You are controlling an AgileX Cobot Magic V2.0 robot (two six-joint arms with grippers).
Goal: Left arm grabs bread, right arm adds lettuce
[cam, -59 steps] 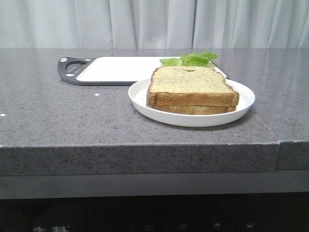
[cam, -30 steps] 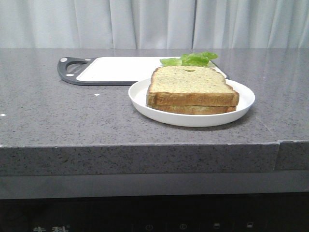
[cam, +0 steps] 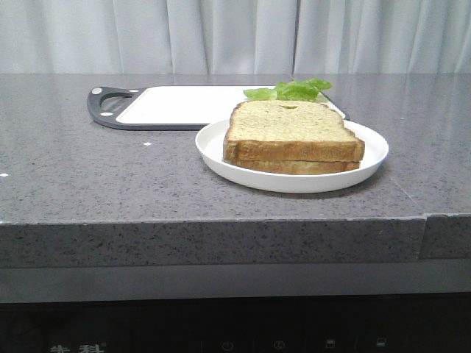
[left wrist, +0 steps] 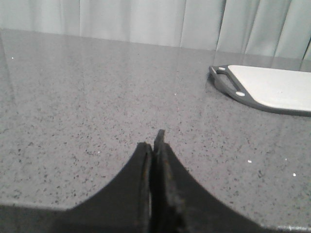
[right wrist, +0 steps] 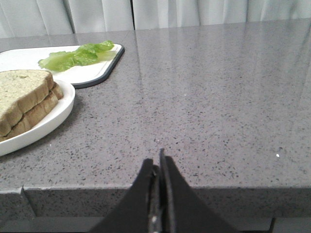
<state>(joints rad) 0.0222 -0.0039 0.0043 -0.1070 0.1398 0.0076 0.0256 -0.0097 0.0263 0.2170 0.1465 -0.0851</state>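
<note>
Two toast slices are stacked on a white plate (cam: 368,158). The upper bread (cam: 291,125) is thicker, with a golden crust and a small dimple near its far edge; it also shows in the right wrist view (right wrist: 22,87). The green ruffled lettuce (cam: 291,90) lies on the white cutting board (cam: 184,104) behind the plate, and shows in the right wrist view (right wrist: 77,54). My left gripper (left wrist: 154,141) is shut and empty over bare counter, well short of the board (left wrist: 277,87). My right gripper (right wrist: 156,160) is shut and empty at the counter's front edge. Neither arm shows in the front view.
The grey speckled counter (cam: 88,176) has a front edge with a seam near the right. The board's dark handle (cam: 107,103) points left. Pale curtains hang behind the counter.
</note>
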